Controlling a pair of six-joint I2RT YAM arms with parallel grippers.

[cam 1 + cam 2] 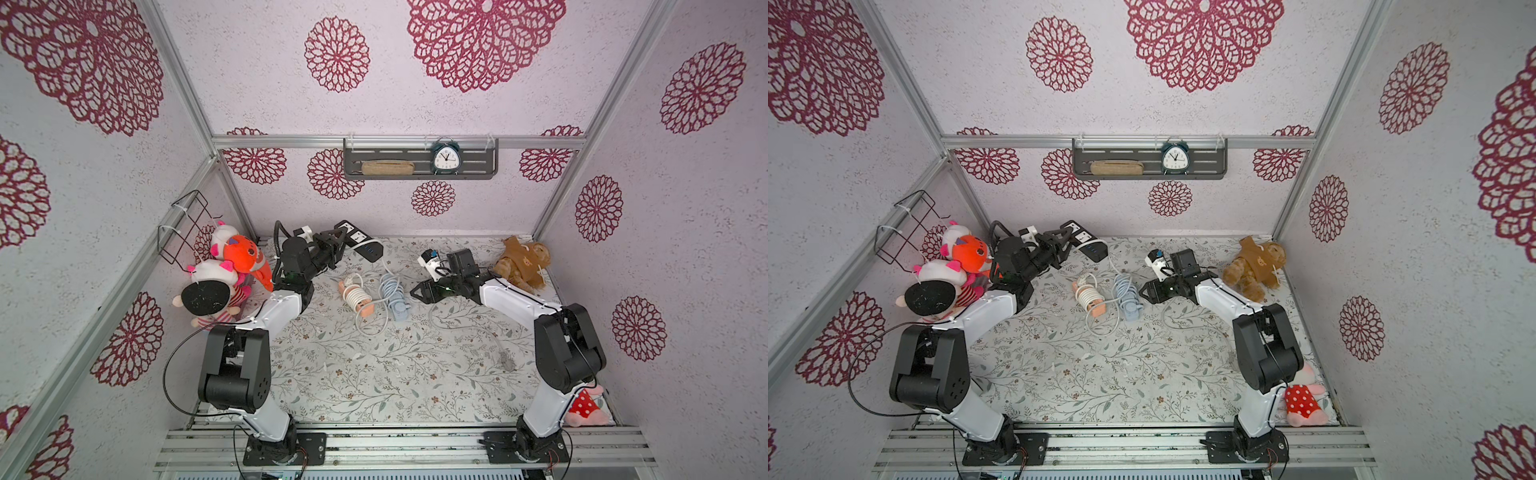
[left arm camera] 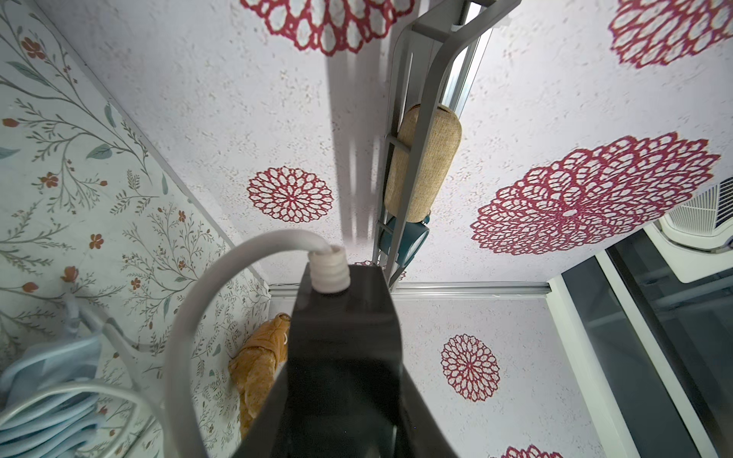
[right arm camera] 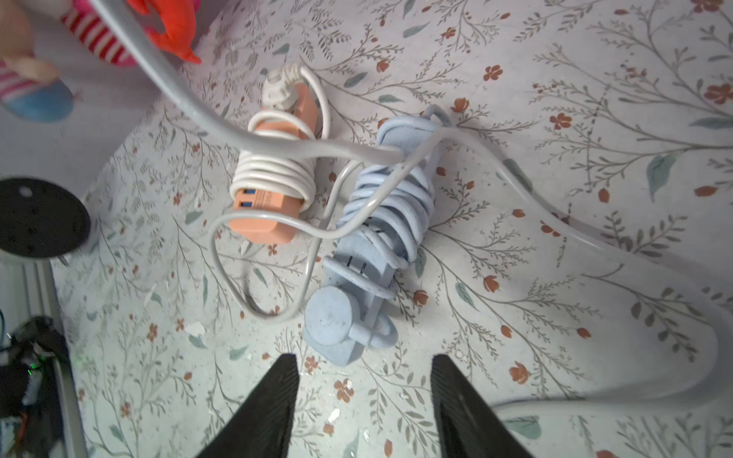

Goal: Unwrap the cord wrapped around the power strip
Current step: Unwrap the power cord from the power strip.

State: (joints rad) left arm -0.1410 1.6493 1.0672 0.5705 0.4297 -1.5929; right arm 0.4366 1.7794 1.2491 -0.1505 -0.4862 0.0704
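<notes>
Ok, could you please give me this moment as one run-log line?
left gripper: shut on black power strip, raised | right gripper: open, empty, near blue power strip | cord: loose, draped across it

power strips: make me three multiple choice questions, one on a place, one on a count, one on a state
1. Where is the black power strip?
A. held in the left fingers
B. beside the teddy
C. on the shelf

2. How many strips have cord wound round them?
A. one
B. two
C. three

3. The right fingers are:
A. shut on a cord
B. shut on a plug
C. open and empty

Answers:
1 A, both top views show it gripped at the end of the left arm.
2 B, the orange strip and the blue strip are wrapped, while the black one's cord trails loose.
3 C, the right wrist view shows only bare table between them.
</notes>
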